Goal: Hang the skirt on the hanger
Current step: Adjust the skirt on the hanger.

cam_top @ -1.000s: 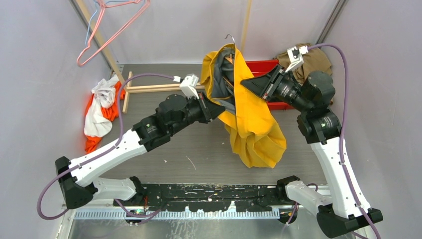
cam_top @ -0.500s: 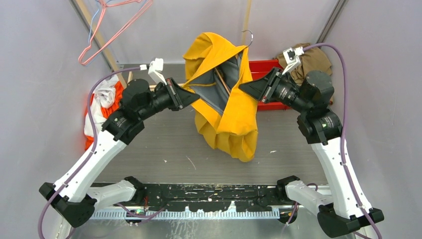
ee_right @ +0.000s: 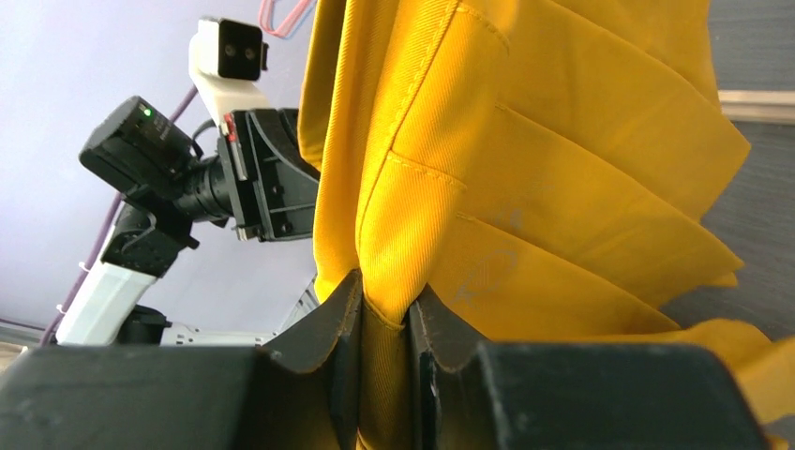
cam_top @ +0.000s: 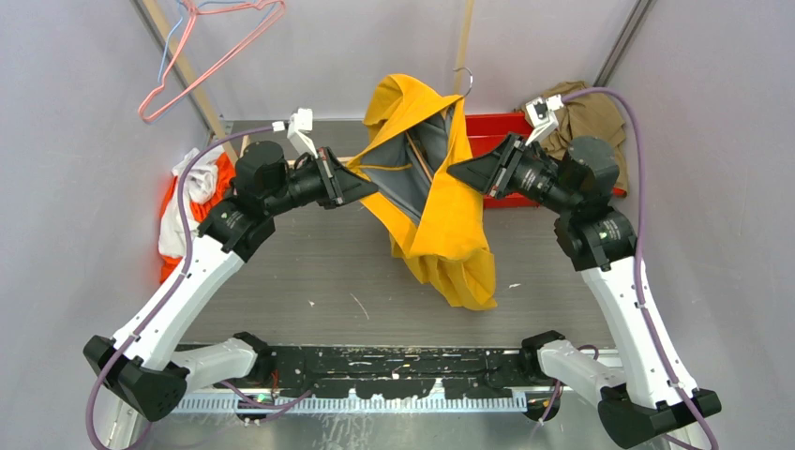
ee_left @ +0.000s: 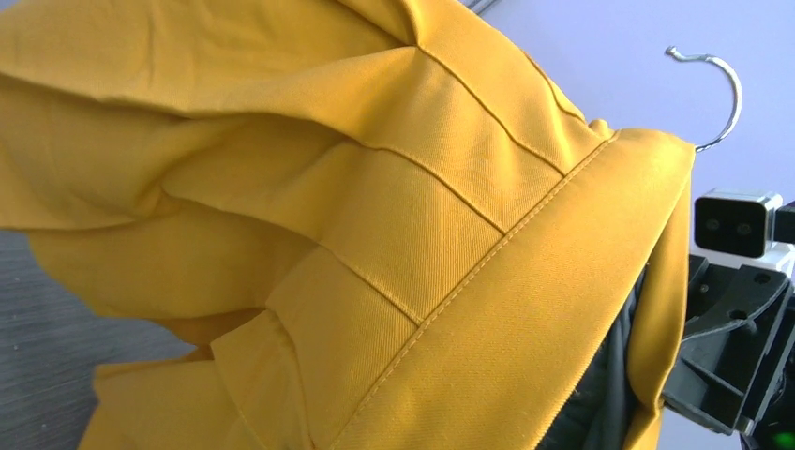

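My right gripper (ee_right: 384, 302) pinches the skirt (cam_top: 450, 225) waistband and my left gripper (cam_top: 367, 190) is closed on its opposite rim, above the middle of the table; uneven pulling could tip the hanger (cam_top: 466, 82) out

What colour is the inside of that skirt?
Grey; the skirt shows its lining best from the top external view.

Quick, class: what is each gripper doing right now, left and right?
The left gripper is closed, holding the edge of the skirt.
The right gripper is closed, its fingers pinching a fold of the skirt.
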